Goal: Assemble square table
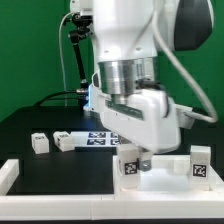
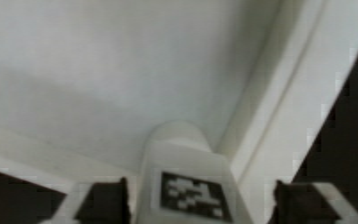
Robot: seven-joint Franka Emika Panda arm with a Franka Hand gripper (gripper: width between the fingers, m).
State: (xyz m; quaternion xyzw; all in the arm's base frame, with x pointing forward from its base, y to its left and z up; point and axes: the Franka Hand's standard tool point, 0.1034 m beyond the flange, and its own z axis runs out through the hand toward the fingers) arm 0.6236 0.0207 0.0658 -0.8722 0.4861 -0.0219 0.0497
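Wrist view: leg (image 2: 190, 172) (tagged) stands between parted claw (image 2: 204, 203) fingers (image 2: 101, 201).

From here the arm (image 1: 140, 40) runs off the frame's top and hides little of the square panel (image 1: 172, 163) at lower right. The wrist view is blurred throughout.

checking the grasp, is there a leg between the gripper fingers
Yes, the wrist view shows a tagged white leg between the two fingers, over the square panel.
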